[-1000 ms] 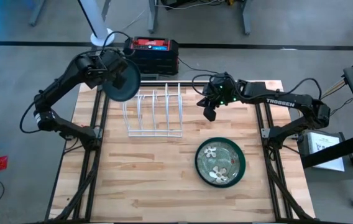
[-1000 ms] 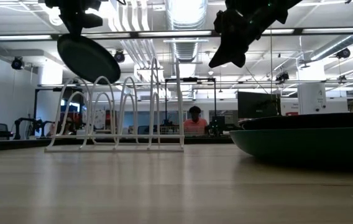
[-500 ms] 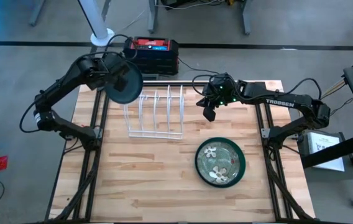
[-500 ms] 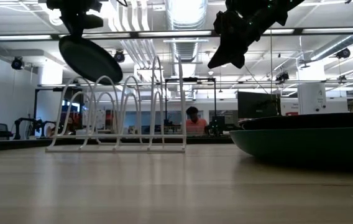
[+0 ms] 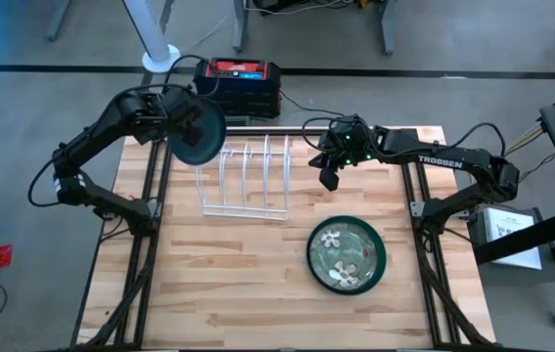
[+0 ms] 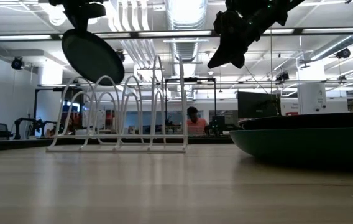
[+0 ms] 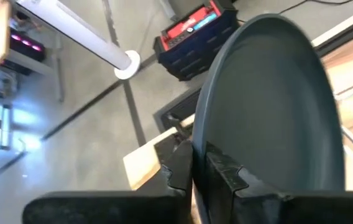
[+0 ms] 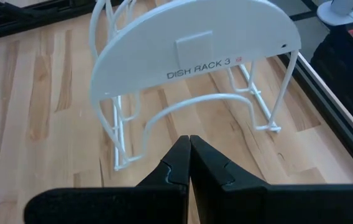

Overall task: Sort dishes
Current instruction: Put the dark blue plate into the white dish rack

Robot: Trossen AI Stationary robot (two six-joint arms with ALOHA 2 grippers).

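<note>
Left end effector (image 5: 182, 119) was clamped tight on the rim of a dark teal round plate (image 5: 199, 133), fingers pinching the edge with nothing spare – plate held tilted on edge above the left end of the white wire dish rack (image 5: 245, 180), not yet in a slot.

Main risk: a thin edge grip on a smooth glazed plate could let it pivot or slip when it meets a wire. If it came down misaligned, the rim would hit a hoop top rather than drop between two, and the light rack could shove or tip on the wooden slat tabletop (image 5: 238, 284).

Plate looked plain, matte dark teal, shallow with a raised lip, no pattern visible.

Second dish, a round green plate with a white flower pattern and dark rim (image 5: 346, 254), lay flat on the tabletop, well apart from the rack on its right-front side.

Right end effector (image 5: 329, 176) hung empty just right of the rack, fingers pressed together.
</note>
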